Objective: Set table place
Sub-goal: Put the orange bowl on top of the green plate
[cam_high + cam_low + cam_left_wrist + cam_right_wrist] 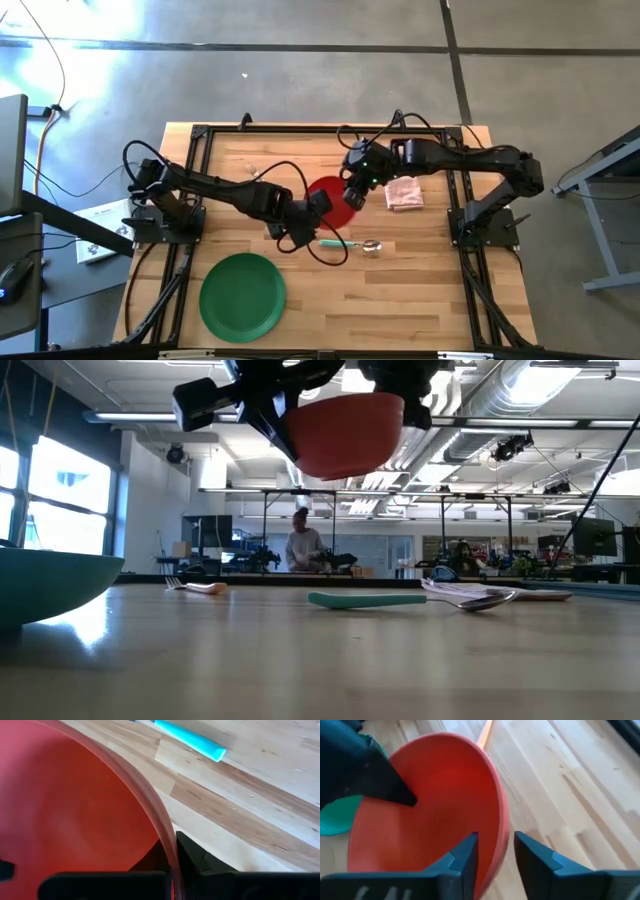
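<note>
1. Grey concrete floor surrounds the desk (420, 280), a light butcher-block top inside a black rail frame. Low view alone shows the room behind: large hall, ceiling ducts and lights, windows at 9 o'clock, a person (302, 547) standing at a far bench.
2. On the desk, high view: green plate (242, 296) at 7 o'clock; spoon (350, 245) with teal handle just past centre toward 6 o'clock; folded pinkish cloth (404, 194) at 2 o'clock; fork (262, 166) with pale handle near 11 o'clock.
3. Red bowl (332, 202) is near the desk centre. High view does not tell its height; low view shows it (345, 432) lifted well clear of the wood, tilted.
4. Left end effector (318, 205) reaches in from 9 o'clock. Left wrist view: fingers (197, 860) pinch the bowl rim (100, 820), one inside, one outside.
5. Right end effector (352, 196) reaches in from 3 o'clock. Right wrist view: fingers (465, 857) straddle the opposite rim (440, 805), one on each side of the wall, a narrow gap visible at the outer finger; the other arm shows dark across the bowl.
6. Low view only: fork (197, 586) lies flat at far left; plate edge (50, 585) looms near.
</note>
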Controlling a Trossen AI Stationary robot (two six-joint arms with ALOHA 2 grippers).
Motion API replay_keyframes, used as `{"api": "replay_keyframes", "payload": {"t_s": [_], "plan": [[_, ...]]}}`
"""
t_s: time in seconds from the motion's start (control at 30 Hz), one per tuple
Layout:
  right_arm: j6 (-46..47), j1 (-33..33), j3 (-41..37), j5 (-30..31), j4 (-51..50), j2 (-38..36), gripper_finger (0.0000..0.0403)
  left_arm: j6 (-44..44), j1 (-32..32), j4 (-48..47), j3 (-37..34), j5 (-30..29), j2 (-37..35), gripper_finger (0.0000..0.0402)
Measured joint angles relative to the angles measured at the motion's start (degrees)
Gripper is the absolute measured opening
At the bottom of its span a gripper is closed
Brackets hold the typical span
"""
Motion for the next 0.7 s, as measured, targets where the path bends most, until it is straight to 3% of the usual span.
{"api": "replay_keyframes", "payload": {"t_s": [0.33, 0.57, 0.7], "plan": [[-1.42, -0.07, 9.31, 7.55, -13.93, -0.17, 0.0146, -5.03, -0.03, -1.37, 0.0, 0.76, 0.0, 0.0001], [4.01, -0.08, 15.75, 21.04, -33.52, -1.18, 0.0146, -26.27, -0.71, -12.49, 3.25, 0.93, 0.0, 0.0001], [6.27, -0.09, 15.9, 24.87, -37.37, -2.76, 0.0146, -38.45, -3.11, -17.75, 3.75, 0.97, -2.01, 0.0001]]}}
